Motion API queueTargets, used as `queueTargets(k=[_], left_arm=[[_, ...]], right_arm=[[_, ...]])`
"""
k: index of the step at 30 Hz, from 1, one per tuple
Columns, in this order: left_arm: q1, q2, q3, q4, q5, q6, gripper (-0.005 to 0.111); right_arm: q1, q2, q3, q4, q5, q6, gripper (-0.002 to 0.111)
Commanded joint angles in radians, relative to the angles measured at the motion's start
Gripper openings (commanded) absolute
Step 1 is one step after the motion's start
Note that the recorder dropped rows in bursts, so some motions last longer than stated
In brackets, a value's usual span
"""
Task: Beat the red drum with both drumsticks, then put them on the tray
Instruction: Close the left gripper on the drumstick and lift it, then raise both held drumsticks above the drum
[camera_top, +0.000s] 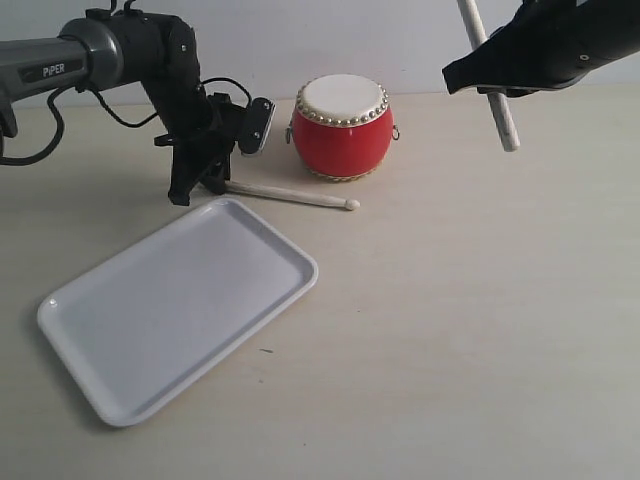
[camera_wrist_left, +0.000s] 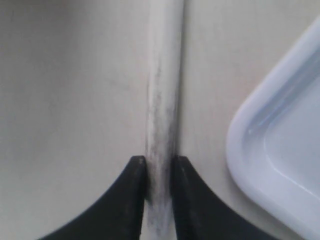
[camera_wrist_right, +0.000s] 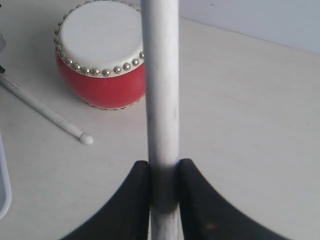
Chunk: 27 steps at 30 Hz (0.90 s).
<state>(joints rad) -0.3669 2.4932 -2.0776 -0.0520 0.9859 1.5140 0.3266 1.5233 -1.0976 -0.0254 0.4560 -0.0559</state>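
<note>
The red drum (camera_top: 342, 128) with its cream top stands upright at the back of the table; the right wrist view shows this drum (camera_wrist_right: 100, 60) too. One drumstick (camera_top: 295, 195) lies flat on the table between the drum and the tray (camera_top: 180, 310). My left gripper (camera_top: 197, 188) is down at its butt end, and its jaws press both sides of that stick (camera_wrist_left: 162, 100). My right gripper (camera_top: 495, 82) hangs high to the right of the drum, shut on the other drumstick (camera_top: 508, 125). That stick is held steeply, one end up out of view.
The white tray's rounded corner (camera_wrist_left: 260, 150) lies close beside the left gripper (camera_wrist_left: 160, 162). In the right wrist view the lying stick's rounded tip (camera_wrist_right: 86, 139) lies just below the drum's base, with bare table to the right of the drum.
</note>
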Motion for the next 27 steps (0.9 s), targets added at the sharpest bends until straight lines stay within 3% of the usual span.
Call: queueTargets(k=[1,10,19,23,27], left_arm=[[-0.003,-0.005,-0.003,-0.010,0.012,-0.003,0.000],[-0.003,-0.086,-0.003,-0.008,0.051,-0.087,0.000],[-0.003,-0.186,-0.003,-0.070,0.227,-0.219,0.000],[-0.003,-0.226,-0.003,-0.165,0.235,-0.360,0.000],[-0.004,-0.269,-0.003,-0.196,0.235,-0.628,0.000]], right_arm=[[-0.004,-0.009,0.002,-0.001,-0.018,-0.002,0.000],[-0.004,-0.009,0.002,-0.001,-0.022,-0.002,0.000],[-0.004,-0.009,-0.009,0.002,-0.004,0.001,0.000],[-0.004,-0.009,-0.060,0.038,0.043,0.001,0.000],[-0.004,-0.009,-0.110,0.052,0.063,0.016,0.000]])
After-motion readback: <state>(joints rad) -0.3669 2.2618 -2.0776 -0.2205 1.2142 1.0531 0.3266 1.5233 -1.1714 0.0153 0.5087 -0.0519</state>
